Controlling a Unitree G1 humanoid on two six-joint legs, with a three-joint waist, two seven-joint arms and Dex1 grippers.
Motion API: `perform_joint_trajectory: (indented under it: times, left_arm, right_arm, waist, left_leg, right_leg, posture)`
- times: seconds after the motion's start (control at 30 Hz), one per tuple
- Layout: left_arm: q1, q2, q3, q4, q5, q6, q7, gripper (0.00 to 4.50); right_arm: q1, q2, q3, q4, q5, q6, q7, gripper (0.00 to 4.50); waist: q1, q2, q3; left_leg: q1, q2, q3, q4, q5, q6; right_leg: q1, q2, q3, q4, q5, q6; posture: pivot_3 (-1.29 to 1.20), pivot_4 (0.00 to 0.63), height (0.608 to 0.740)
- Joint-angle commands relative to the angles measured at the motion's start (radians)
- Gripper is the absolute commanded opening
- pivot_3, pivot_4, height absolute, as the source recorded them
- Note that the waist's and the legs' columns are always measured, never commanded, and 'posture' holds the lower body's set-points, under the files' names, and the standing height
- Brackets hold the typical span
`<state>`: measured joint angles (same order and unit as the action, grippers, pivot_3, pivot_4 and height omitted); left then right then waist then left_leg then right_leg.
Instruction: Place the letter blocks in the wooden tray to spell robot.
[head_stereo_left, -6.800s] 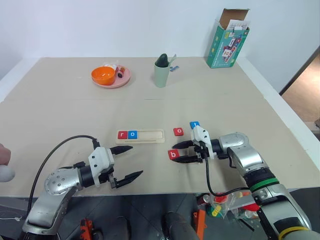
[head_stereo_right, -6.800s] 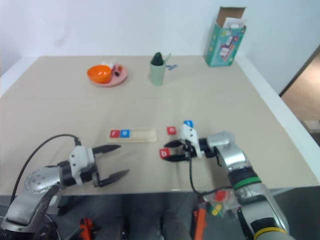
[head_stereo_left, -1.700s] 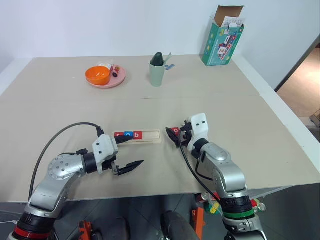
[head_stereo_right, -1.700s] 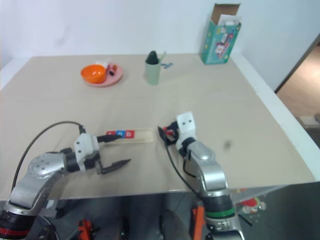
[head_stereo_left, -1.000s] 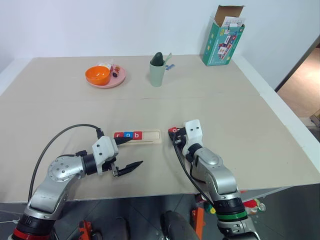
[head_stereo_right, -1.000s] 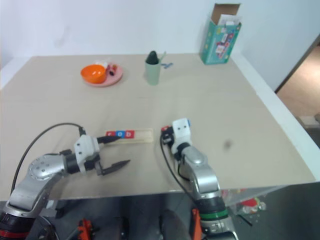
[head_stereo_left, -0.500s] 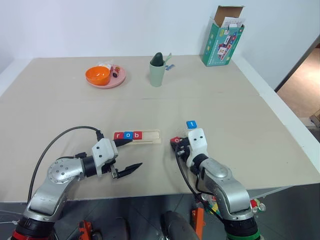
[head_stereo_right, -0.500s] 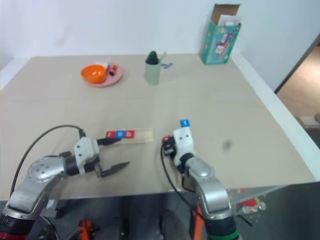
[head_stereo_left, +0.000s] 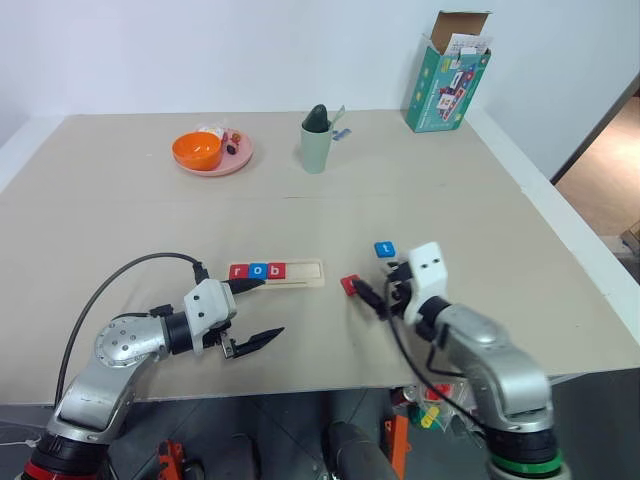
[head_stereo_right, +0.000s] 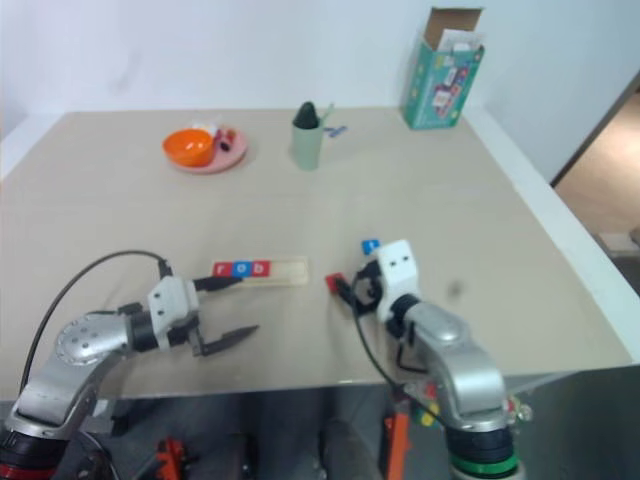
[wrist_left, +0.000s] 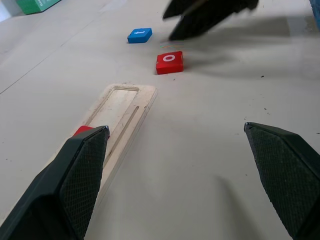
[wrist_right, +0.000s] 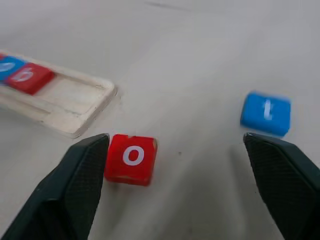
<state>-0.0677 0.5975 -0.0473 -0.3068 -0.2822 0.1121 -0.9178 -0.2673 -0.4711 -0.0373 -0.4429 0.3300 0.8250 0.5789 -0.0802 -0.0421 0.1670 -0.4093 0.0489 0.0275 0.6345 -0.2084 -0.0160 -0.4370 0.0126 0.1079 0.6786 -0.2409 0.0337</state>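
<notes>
Red "o" block (wrist_right: 130, 159) and blue "t" block (wrist_right: 266, 113) lie loose; both claws spread.

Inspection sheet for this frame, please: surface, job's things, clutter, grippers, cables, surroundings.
Surface: beige table, bare in the middle.
Job's things: wooden tray holds r, o, b at its left end, the right end unfilled. Red o block lies on the table just right of the tray; blue t block lies farther right, apart from it.
Clutter: pink plate with an orange bowl, green cup, teal carton, all at the far side.
Grippers: left gripper open near the tray's left end, holding nothing; right gripper open beside the red o block, holding nothing.
Cables: black cable looping over the left arm.
Surroundings: white wall behind the table.
</notes>
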Motion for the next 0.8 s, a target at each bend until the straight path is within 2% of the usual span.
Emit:
perform_joint_trajectory:
  times: [0.03,0.13,0.27,0.4,0.57,0.7,0.73,0.8]
  left_arm:
    - [-0.01,-0.018,-0.014,0.004,-0.003,-0.035,-0.002,4.5]
    - [-0.015,-0.029,-0.022,0.008,-0.003,-0.042,-0.003,4.5]
    - [-0.012,-0.042,-0.024,-0.015,-0.023,-0.027,0.006,4.5]
    - [0.009,-0.048,0.008,-0.064,-0.099,0.045,0.026,4.5]
    - [0.026,-0.038,0.035,-0.119,-0.147,0.117,0.06,4.5]
    - [0.043,-0.032,0.04,-0.143,-0.142,0.129,0.075,4.5]
    - [0.047,-0.03,0.041,-0.147,-0.141,0.131,0.078,4.5]
    - [0.057,-0.024,0.037,-0.155,-0.124,0.127,0.086,4.5]
  right_arm:
    - [-0.095,-0.149,0.058,0.131,0.053,-0.177,0.346,4.49]
    - [-0.177,-0.188,0.125,0.302,0.028,-0.316,0.498,4.49]
    - [-0.358,-0.153,0.244,0.701,-0.093,-0.663,0.702,4.49]
    - [-0.497,-0.096,0.286,1.026,-0.162,-0.925,0.815,4.49]
    - [-0.592,-0.047,0.28,1.255,-0.2,-1.066,0.885,4.49]
    - [-0.614,-0.025,0.279,1.343,-0.223,-1.143,0.92,4.49]
    - [-0.616,-0.018,0.276,1.357,-0.225,-1.152,0.921,4.24]
    - [-0.625,-0.005,0.266,1.392,-0.225,-1.17,0.916,4.24]
  waist:
    - [0.0,-0.001,0.001]
    - [-0.001,-0.004,0.002]
    - [-0.004,-0.004,0.003]
    - [-0.004,-0.005,0.005]
    - [-0.001,-0.005,0.005]
    - [0.001,-0.005,0.005]
    - [0.0,-0.005,0.005]
    - [0.0,-0.005,0.005]
  left_leg:
    - [0.002,0.0,0.0,0.0,0.0,0.0]
    - [0.003,0.0,-0.001,0.0,0.0,0.0]
    - [0.003,0.001,0.0,0.0,0.0,0.0]
    - [0.002,0.001,0.0,0.0,0.0,0.0]
    - [0.001,0.001,0.0,0.0,-0.001,0.001]
    - [0.002,0.001,0.0,0.0,-0.001,0.001]
    - [0.002,0.001,0.0,0.0,-0.001,0.001]
    - [0.002,0.001,0.0,0.0,-0.001,0.001]
  right_leg:
    - [0.002,0.0,-0.001,0.0,0.0,0.0]
    - [0.003,0.001,-0.001,0.0,0.0,-0.001]
    - [0.003,0.002,0.0,0.0,0.001,-0.001]
    - [0.002,0.001,0.0,-0.001,0.004,0.005]
    - [0.002,0.001,-0.001,-0.001,0.003,0.005]
    - [0.003,0.0,0.0,-0.001,0.004,0.003]
    - [0.003,0.0,0.0,-0.001,0.004,0.004]
    - [0.003,0.0,0.0,-0.001,0.004,0.004]
  posture:
    - [0.0,0.15,0.74]
    - [0.0,0.15,0.74]
    - [0.0,0.15,0.74]
    - [0.0,0.15,0.74]
    - [0.0,0.15,0.74]
    - [0.0,0.15,0.74]
    - [0.0,0.15,0.74]
    - [0.0,0.15,0.74]
